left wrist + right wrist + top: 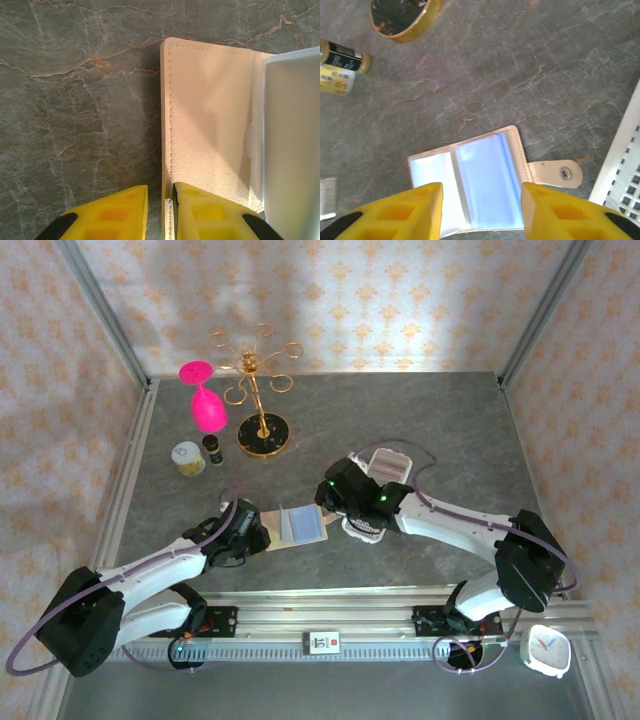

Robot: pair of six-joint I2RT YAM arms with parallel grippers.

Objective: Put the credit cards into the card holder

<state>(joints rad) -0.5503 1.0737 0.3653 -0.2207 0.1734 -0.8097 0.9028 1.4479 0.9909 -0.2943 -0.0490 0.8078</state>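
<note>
The card holder [300, 525] lies open on the grey marble table, cream cover down, clear sleeves up. Its right-hand page [487, 182] looks pale blue; whether that is one of the credit cards I cannot tell, and loose cards are out of view. A snap tab [560, 172] sticks out on its right. My left gripper [262, 533] [160, 210] straddles the left edge of the holder's cover [210, 115]: one yellow finger rests on the cover, the other stands slightly apart over the table. My right gripper [330, 510] [482, 210] hovers open above the holder, with nothing between its fingers.
A white perforated basket [385, 462] [620, 175] sits just right of the holder, under the right arm. At the back left stand a gold rack [262, 430], a pink glass [205, 405], a jar [187, 458] and a small bottle [213, 448]. A clock [548, 650] lies near right.
</note>
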